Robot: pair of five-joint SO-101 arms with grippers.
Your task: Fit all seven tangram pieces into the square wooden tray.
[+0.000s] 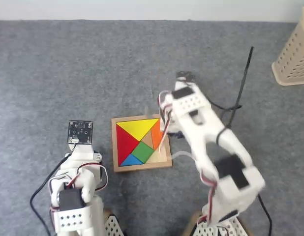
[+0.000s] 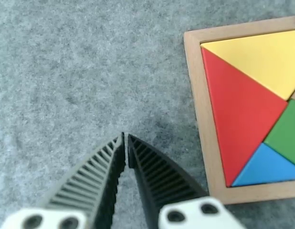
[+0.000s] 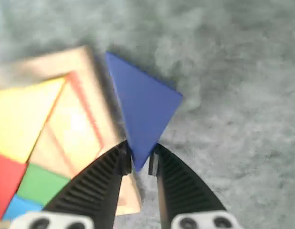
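Observation:
The square wooden tray [image 1: 161, 156] lies on the grey carpet and holds a yellow triangle [image 1: 137, 129], a red triangle [image 1: 125, 145], a green piece [image 1: 143, 151], a light blue triangle [image 1: 128, 160] and an orange piece [image 1: 156, 132]. My right gripper [image 3: 138, 160] is shut on one corner of a dark blue triangle [image 3: 142, 105], held just beside the tray's rim [image 3: 88, 62] on the right arm's side. My left gripper [image 2: 124, 138] is shut and empty over bare carpet, a short way from the tray's rim [image 2: 193, 95] next to the red triangle [image 2: 238, 109].
A beige perforated basket [image 1: 294, 54] stands at the far right. A black cable [image 1: 243, 78] runs up behind the right arm [image 1: 206, 132]. Open carpet lies beyond and to the left of the tray.

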